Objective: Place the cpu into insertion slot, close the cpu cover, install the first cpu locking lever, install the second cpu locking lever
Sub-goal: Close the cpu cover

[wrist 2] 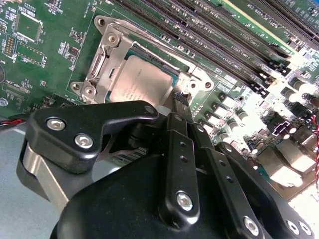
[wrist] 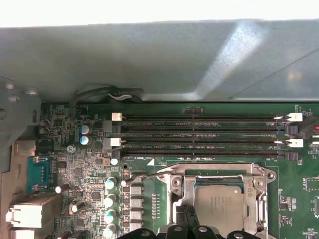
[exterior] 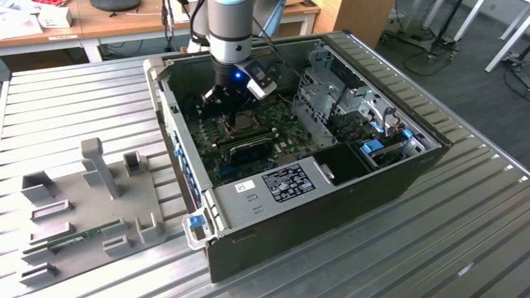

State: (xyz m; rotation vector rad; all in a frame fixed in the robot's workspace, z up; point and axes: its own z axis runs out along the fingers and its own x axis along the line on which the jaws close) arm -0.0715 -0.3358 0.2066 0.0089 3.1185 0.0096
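- My black gripper (wrist 2: pixel 180 102) looks clenched with nothing visibly held. Its tip is at the edge of the square, silver-rimmed insertion slot (wrist 2: pixel 107 27).
- The flat silvery-tan square cpu (wrist 2: pixel 142 82) lies seated in that slot, and the thin silvery metal cpu cover (wrist 2: pixel 101 64) frames it.
- I judge the risk to be pressing off-line here. My tip could skid from the slot's edge onto the chip face, scratching it or leaving the cover unlatched.
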